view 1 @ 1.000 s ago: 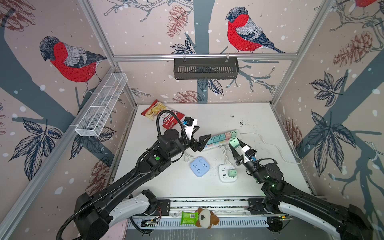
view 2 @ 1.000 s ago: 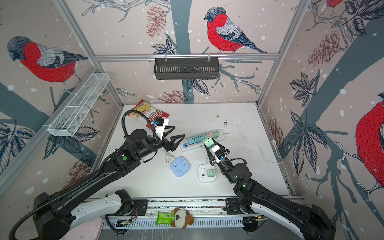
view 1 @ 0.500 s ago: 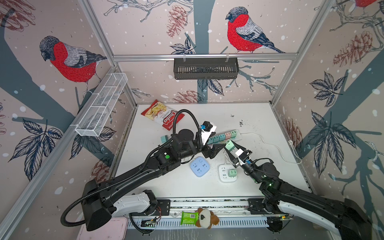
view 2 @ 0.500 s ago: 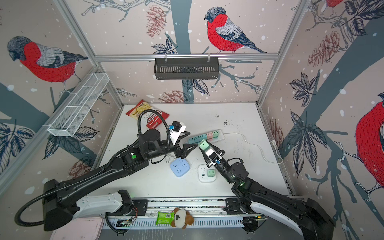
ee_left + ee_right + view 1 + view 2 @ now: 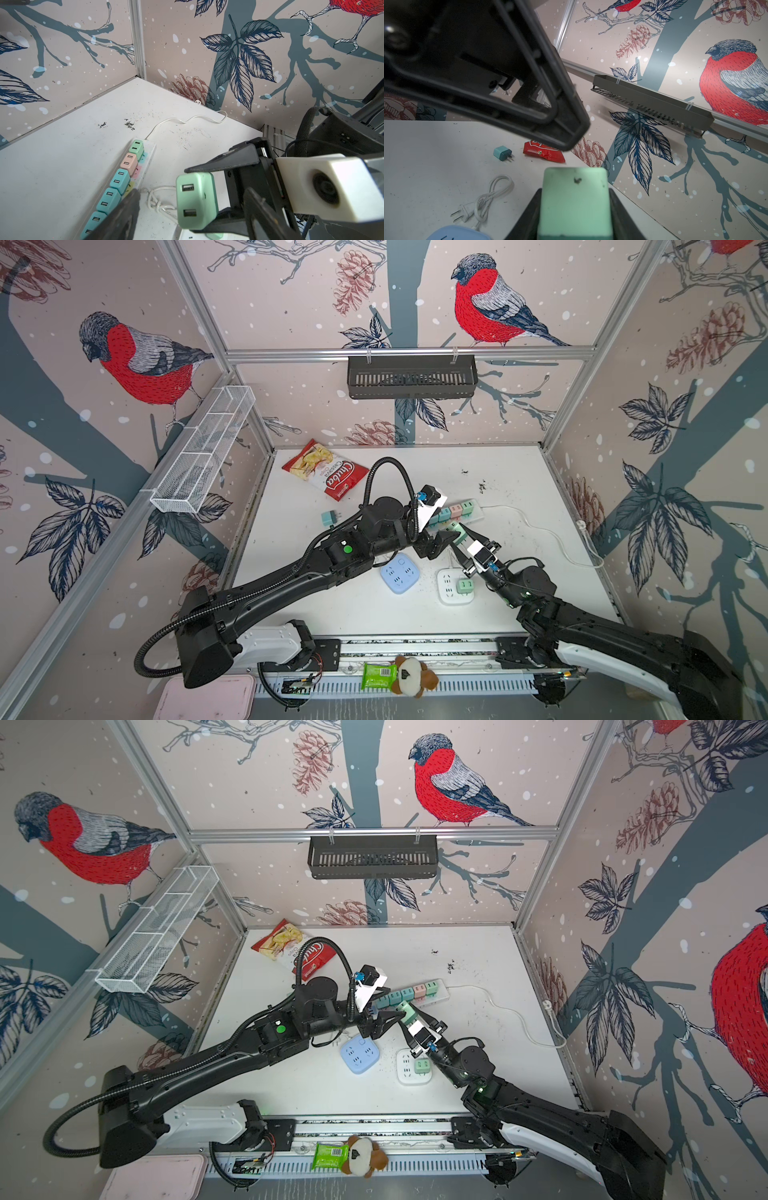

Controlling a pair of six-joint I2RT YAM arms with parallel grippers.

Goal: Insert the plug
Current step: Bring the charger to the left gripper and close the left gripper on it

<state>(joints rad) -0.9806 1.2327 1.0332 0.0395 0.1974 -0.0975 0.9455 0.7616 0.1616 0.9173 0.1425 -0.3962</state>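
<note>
My right gripper (image 5: 574, 194) is shut on a mint-green plug (image 5: 574, 204), holding it off the table; in both top views the plug (image 5: 457, 528) (image 5: 405, 1009) hangs just in front of the power strip. The white power strip (image 5: 150, 158) carries a row of teal, pink and green plugs. My left gripper (image 5: 193, 218) is open, and its fingers (image 5: 124, 216) stand on either side of the green plug (image 5: 196, 199) with gaps showing. In both top views the left gripper (image 5: 445, 540) (image 5: 388, 1020) meets the right gripper (image 5: 460, 533) over mid-table.
A blue square socket (image 5: 400, 573) and a white square socket (image 5: 446, 597) with a green plug (image 5: 465, 585) in it lie near the front. A loose teal plug (image 5: 329, 518), a red chips bag (image 5: 328, 472), a coiled white cable (image 5: 483, 199) and the strip's cord (image 5: 548, 535) lie around.
My left arm has swung right from the strip's near end to the held green plug, its jaws narrowing a little. The right gripper has shifted slightly left, still holding the plug.
</note>
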